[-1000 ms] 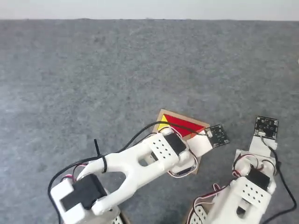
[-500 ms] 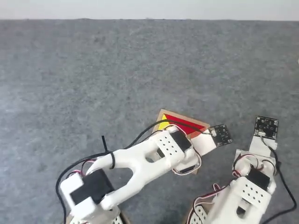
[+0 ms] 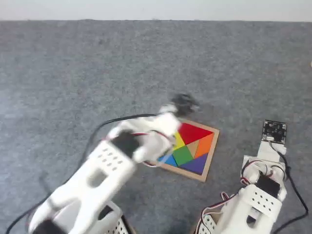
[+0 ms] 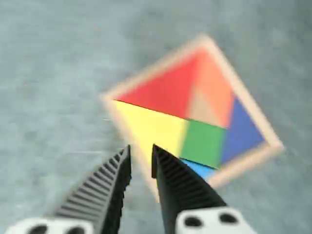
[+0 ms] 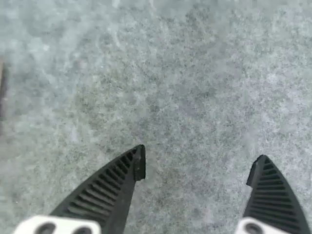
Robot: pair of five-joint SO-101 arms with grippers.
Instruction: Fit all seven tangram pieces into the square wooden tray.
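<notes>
Seven tangram pieces [image 3: 192,146] sat filling the tray [image 3: 211,152]. Left gripper [image 4: 140,148] hovered over tray's yellow-side edge, fingers almost together, empty. Right gripper [image 5: 200,163] was beside tray, fingers wide apart.

Robot test bench of the kind kept in a lab or a hobby workshop; which of the two cannot be told. A grey felt mat [image 3: 73,73] covers the work surface and runs to a plain pale wall [image 3: 156,9] at the far edge. Two white plastic arms, the left arm [image 3: 97,180] and the right arm [image 3: 253,204], stand at the near edge, with bare cables [image 3: 126,117] and an uncased camera board [image 3: 274,129]. A wooden puzzle tray [image 3: 211,154] lies on the mat.
</notes>
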